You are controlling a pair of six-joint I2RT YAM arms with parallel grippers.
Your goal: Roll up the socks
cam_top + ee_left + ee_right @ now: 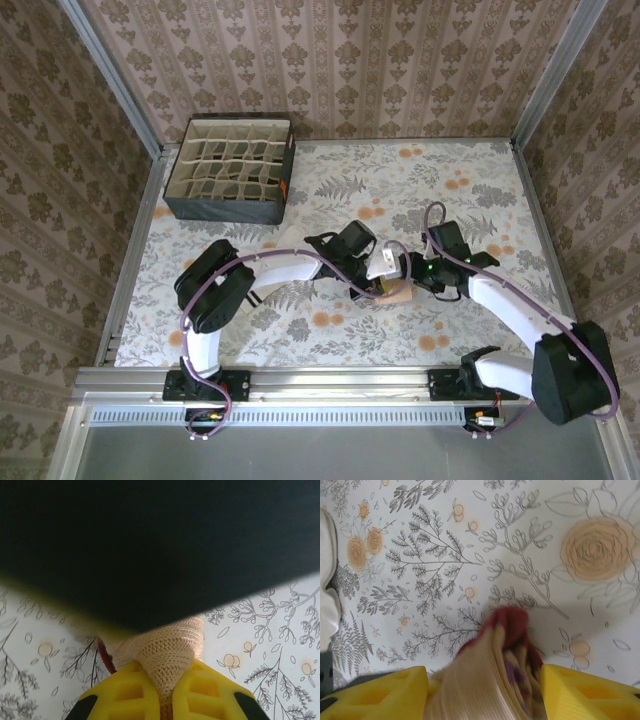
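Note:
A tan knit sock (170, 647) with a maroon edge bunches up from between my left gripper's (167, 685) yellow fingers, which are shut on it. In the right wrist view a tan and maroon sock (505, 650), blurred, lies between the yellow fingers of my right gripper (485, 692), whose jaws stand wide apart on either side of it. From above, both grippers meet at mid-table over a small tan bundle of the socks (393, 292), the left gripper (372, 284) on its left and the right gripper (406, 274) on its right. A dark blurred shape covers the upper left wrist view.
A dark divided organiser box (231, 170) stands at the back left of the floral tablecloth (450, 190). A white soft shape (327, 580) sits at the left edge of the right wrist view; I cannot tell what it is. Patterned walls close in three sides.

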